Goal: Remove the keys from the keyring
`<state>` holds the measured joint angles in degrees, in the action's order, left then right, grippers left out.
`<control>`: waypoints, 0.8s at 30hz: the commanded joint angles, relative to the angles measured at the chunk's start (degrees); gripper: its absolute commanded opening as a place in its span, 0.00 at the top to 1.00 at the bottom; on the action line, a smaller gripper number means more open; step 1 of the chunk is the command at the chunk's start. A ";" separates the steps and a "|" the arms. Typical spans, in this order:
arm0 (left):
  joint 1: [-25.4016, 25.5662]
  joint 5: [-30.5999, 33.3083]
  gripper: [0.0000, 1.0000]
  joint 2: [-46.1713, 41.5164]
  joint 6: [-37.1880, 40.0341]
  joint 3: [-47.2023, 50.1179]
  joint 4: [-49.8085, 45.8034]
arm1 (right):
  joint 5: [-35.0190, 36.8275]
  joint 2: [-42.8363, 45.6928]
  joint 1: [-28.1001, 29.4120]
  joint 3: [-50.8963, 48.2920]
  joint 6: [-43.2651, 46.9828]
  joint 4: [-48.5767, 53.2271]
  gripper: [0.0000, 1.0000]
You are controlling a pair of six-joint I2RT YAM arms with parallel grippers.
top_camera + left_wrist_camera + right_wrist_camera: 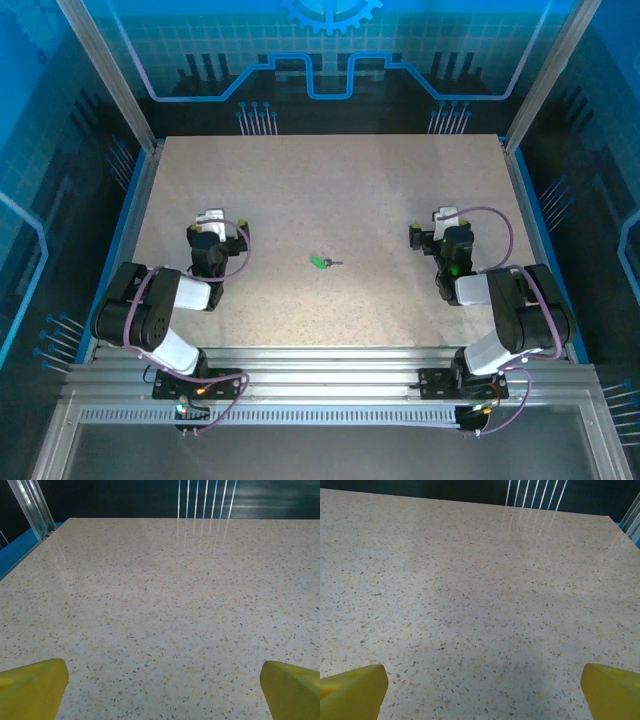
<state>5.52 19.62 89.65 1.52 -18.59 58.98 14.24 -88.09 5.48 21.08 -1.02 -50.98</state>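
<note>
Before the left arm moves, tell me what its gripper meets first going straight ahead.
Probably bare table: the left gripper, open, tilts down toward it, nothing lying in line. The keys sit to its right.

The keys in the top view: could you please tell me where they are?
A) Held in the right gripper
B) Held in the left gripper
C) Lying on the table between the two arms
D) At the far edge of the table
C: the keys lie on the table between the arms, while the left gripper and right gripper are open and empty.
</note>
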 commanded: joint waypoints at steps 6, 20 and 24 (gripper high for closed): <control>-0.42 -0.93 0.01 0.10 -0.20 -0.85 0.18 | -0.70 -0.06 -0.03 0.92 0.43 -1.40 0.00; -1.30 -0.84 0.01 -0.04 -1.43 -1.85 -1.85 | -0.71 -0.05 -0.03 0.90 0.40 -1.40 0.00; -1.65 -1.18 0.00 -0.15 -1.65 -1.94 -2.19 | 1.35 0.34 0.60 1.17 0.58 -1.03 0.00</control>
<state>4.54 19.59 89.65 1.34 -19.35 57.08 14.41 -88.09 5.56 21.08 -1.02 -50.96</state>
